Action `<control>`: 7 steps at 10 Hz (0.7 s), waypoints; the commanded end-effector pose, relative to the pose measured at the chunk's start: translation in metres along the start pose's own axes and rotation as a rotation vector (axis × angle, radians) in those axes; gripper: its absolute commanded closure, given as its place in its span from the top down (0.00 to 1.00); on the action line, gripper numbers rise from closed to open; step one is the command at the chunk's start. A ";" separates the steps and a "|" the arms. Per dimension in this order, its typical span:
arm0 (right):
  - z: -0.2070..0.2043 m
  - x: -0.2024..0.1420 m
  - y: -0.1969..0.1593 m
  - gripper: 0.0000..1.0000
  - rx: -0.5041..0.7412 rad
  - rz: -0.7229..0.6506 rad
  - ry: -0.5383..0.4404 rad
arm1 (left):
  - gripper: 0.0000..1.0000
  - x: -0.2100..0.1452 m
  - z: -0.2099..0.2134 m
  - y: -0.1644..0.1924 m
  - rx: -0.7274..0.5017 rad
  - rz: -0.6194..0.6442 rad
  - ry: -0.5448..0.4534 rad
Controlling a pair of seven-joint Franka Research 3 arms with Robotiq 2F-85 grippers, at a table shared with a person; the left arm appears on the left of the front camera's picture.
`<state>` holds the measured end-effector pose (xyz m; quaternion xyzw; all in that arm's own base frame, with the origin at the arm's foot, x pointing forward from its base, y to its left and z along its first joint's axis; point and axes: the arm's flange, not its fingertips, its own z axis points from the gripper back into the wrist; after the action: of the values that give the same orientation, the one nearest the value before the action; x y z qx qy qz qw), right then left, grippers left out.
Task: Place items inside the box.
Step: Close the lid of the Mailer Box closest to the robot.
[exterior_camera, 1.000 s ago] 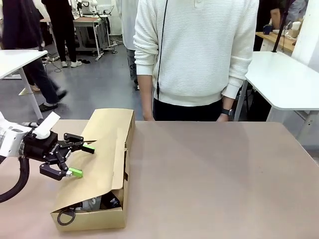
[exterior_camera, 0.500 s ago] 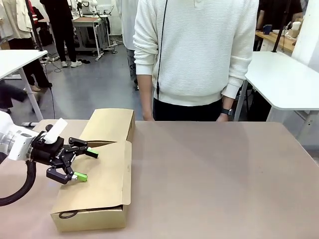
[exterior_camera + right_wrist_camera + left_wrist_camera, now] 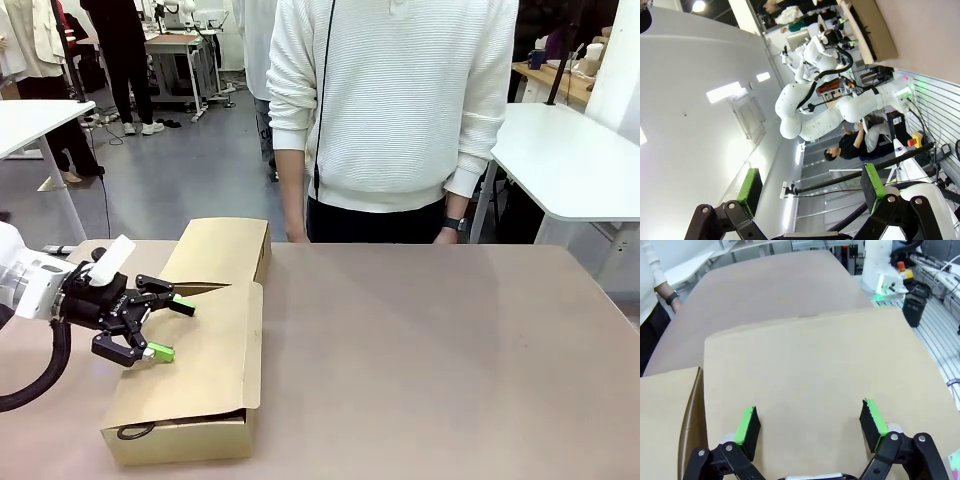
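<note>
The cardboard box (image 3: 190, 438) lies at the left of the brown table, its long top flap (image 3: 210, 350) folded down almost flat. My left gripper (image 3: 172, 328) rests open on that flap, green pads apart and holding nothing. In the left wrist view the left gripper (image 3: 810, 420) touches the flap (image 3: 810, 350), fingers spread. The items are hidden inside the box; a black cord loop (image 3: 128, 432) pokes out at its near left corner. My right gripper (image 3: 810, 186) is open and empty, pointing sideways into the room.
A person in a white sweater (image 3: 390, 120) stands at the far edge, hands off the table. The brown tabletop (image 3: 450, 360) stretches right of the box. White tables stand behind at the left (image 3: 30, 115) and right (image 3: 570, 160).
The box's long flap has come down from tilted up to nearly flat, covering the contents that showed at the near end. My left gripper shifted slightly right and rests on it.
</note>
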<state>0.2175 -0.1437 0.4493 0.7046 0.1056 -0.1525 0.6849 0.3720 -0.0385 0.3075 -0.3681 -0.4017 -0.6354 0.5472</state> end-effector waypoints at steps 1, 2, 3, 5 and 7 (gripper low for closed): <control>0.000 -0.003 0.007 1.00 0.020 -0.011 -0.004 | 1.00 0.028 0.029 -0.027 -0.008 0.073 -0.082; 0.000 -0.003 0.007 1.00 0.020 -0.011 -0.004 | 1.00 0.041 0.053 -0.027 -0.010 0.189 -0.101; 0.000 -0.003 0.007 1.00 0.020 -0.011 -0.004 | 1.00 0.047 0.073 -0.029 -0.041 0.272 -0.122; 0.000 -0.003 0.007 1.00 0.020 -0.011 -0.004 | 1.00 0.046 0.111 -0.033 -0.161 0.498 -0.139; 0.000 -0.003 0.007 1.00 0.020 -0.011 -0.004 | 1.00 0.046 0.143 -0.027 -0.104 0.986 -0.352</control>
<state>0.2175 -0.1437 0.4493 0.7046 0.1056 -0.1525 0.6849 0.3312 0.0690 0.3910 -0.5786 -0.2641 -0.3890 0.6665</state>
